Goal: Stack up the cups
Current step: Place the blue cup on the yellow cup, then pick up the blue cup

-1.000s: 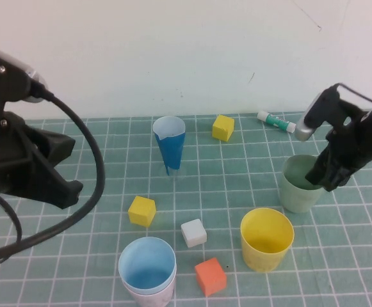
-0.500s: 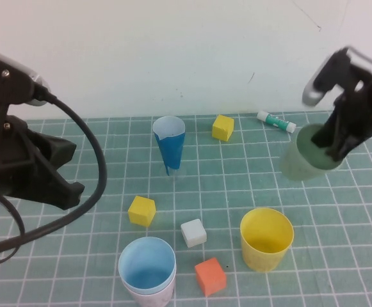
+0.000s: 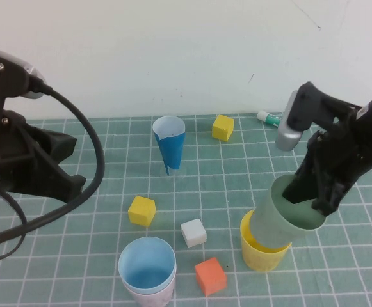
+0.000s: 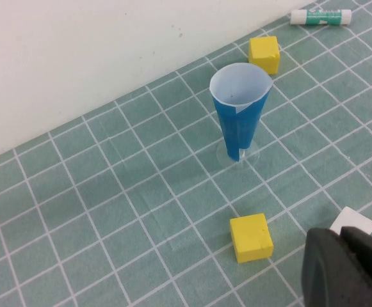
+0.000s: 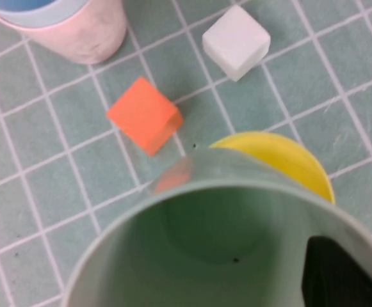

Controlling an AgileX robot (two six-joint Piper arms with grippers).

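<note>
Sage-green plastic is the worry here: the green cup (image 3: pixel 287 217) hangs tilted from the right tool (image 3: pixel 310 195), whose fingers are clamped on its rim, one inside the wall. Its base sits just over the mouth of the yellow cup (image 3: pixel 260 254), at about 4 o'clock on the bench (image 3: pixel 96 256). Because the cup leans, its base could catch the yellow rim instead of dropping in, and that would likely tip or shove the yellow cup. I judge a release at this angle would leave the green cup jammed crooked or rolling off toward the orange cube (image 3: pixel 210 276). A thin-rim grip may also slip.

At about 6 o'clock, the light blue cup (image 3: pixel 147 265) is nested inside the pink cup (image 3: pixel 148 295); nothing shows inside the blue one. The green cup looks empty from the right wrist view, and the yellow one shows nothing in the part that can be seen. Near 12 o'clock stands the dark blue cone (image 3: pixel 169 146), white inside, apparently empty.

The left tool (image 4: pixel 352 268) hovers at the 9 o'clock side, fingers pressed together, holding nothing.
</note>
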